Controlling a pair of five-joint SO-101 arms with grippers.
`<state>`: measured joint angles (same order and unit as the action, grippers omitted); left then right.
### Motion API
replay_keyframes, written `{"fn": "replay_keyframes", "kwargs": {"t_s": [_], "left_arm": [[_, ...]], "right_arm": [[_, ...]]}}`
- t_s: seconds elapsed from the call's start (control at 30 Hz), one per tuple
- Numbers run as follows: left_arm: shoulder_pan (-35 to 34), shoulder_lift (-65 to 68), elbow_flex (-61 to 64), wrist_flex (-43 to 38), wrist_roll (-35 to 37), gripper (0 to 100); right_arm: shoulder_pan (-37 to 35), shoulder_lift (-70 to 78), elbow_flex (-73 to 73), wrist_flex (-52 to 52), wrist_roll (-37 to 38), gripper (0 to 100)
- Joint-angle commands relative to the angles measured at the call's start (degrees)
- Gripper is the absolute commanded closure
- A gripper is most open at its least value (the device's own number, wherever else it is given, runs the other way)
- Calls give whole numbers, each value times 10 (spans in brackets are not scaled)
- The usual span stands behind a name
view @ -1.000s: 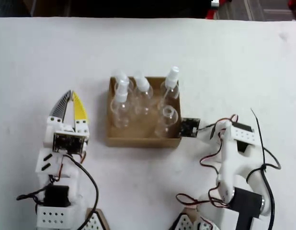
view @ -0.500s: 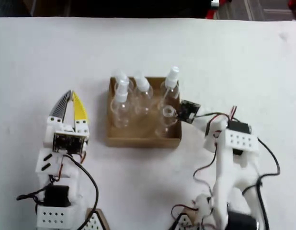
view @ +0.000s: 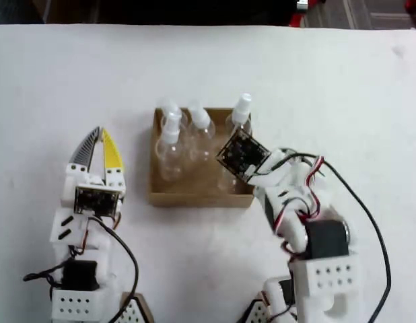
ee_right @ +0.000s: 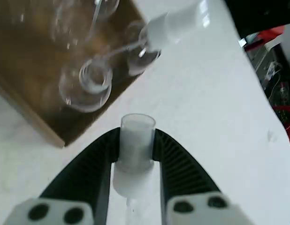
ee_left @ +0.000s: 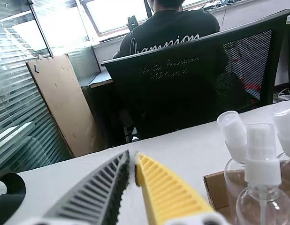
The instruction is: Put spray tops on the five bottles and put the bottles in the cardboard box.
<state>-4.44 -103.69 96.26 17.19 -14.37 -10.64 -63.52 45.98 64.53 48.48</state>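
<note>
The cardboard box (view: 194, 196) stands mid-table with several clear bottles in it. Those at the back carry white spray tops (view: 198, 118). My right gripper (ee_right: 135, 136) is shut on a white spray top (ee_right: 135, 152), held above the table just off the box's corner (ee_right: 39, 119). An uncapped bottle (ee_right: 91, 80) stands inside that corner, a short way ahead of the held top. In the high view my right wrist (view: 243, 153) hangs over the box's near right part and hides that bottle. My left gripper (view: 100, 132) rests shut on the table left of the box, holding nothing.
A capped bottle (ee_right: 175, 23) leans at the box's far corner. The left wrist view has capped bottles (ee_left: 260, 159) at one side and an office chair (ee_left: 196, 75) beyond the table. White tabletop (view: 342, 87) lies free around the box.
My right arm has swung from beside the box's right wall forward and leftward, so its wrist now hangs over the box's near right corner. The left arm has not moved.
</note>
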Motion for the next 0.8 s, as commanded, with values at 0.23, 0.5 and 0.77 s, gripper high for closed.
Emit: {"fn": "replay_keyframes", "kwargs": {"t_s": [0.23, 0.5, 0.77], "left_arm": [[-6, -11, -4, -14, -7, 979], [-6, -11, -4, -14, -7, 979], [-6, -11, -4, -14, -7, 979]], "right_arm": [[-36, -17, -102, -269, -363, 983], [-95, 96, -114, -393, -388, 983], [-106, 144, -168, -347, -389, 983]]}}
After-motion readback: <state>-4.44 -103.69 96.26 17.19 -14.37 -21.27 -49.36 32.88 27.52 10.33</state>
